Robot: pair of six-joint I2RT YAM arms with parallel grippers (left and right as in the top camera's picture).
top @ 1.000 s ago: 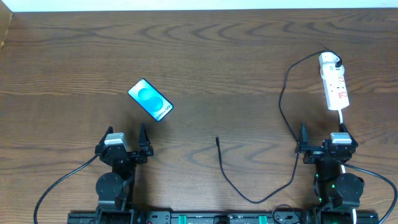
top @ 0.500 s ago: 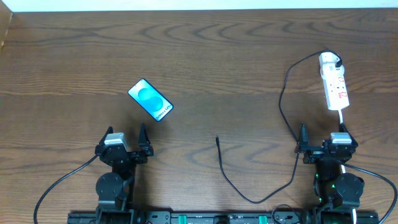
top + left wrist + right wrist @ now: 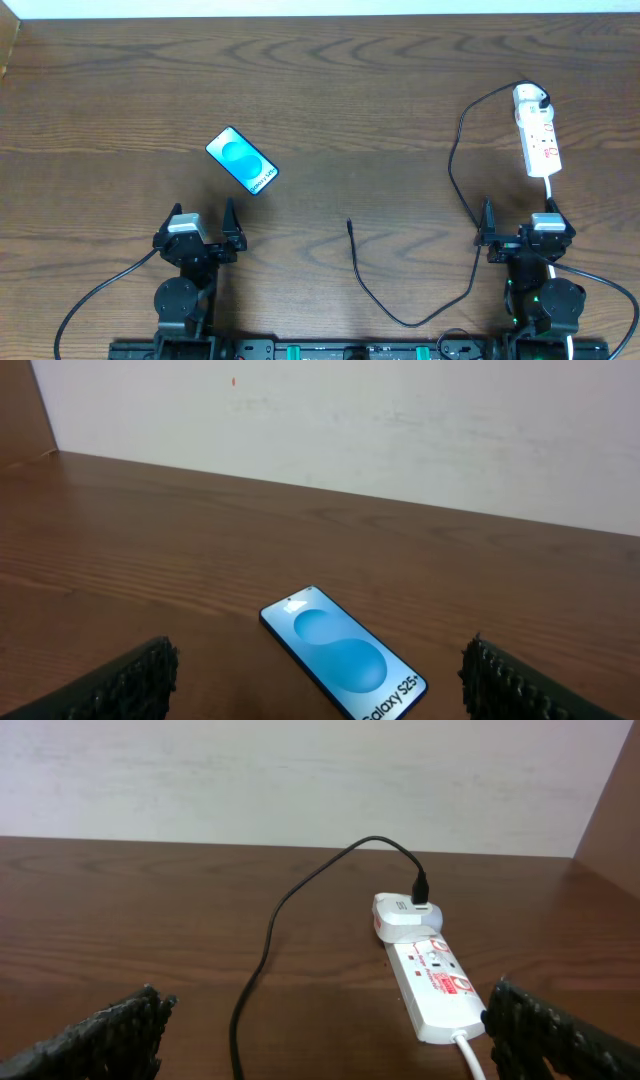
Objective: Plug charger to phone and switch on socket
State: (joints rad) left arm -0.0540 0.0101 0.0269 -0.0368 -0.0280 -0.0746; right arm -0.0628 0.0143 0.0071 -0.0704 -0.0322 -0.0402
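Two arms sit parked at the near edge of the dark brown wood-grain tabletop (image 3: 400, 80), one toward each near corner. Across the last second nothing on it has moved, so in my judgement the task has not really started. The left gripper (image 3: 200, 232) has its jaws spread wide and empty, as does the right gripper (image 3: 520, 232); in each wrist view the ridged black fingers stand at the two sides of the picture with nothing between them. The long thin black charger cable (image 3: 453, 160) loops from the far right, runs down past the right arm, dips toward the near edge, then turns back up and ends near the middle of the table. The narrow white power strip with red switch markings (image 3: 541, 143) lies close to the right edge, in the far half. The slim black-edged phone with a light-blue screen (image 3: 242, 161) lies flat and slanted in the left half, just ahead of the left arm. The white adapter plug (image 3: 529, 97) is seated in the strip's far end. The small black connector tip (image 3: 349, 225) lies loose, well apart from the phone, so the plugging and the switching are both not yet done.
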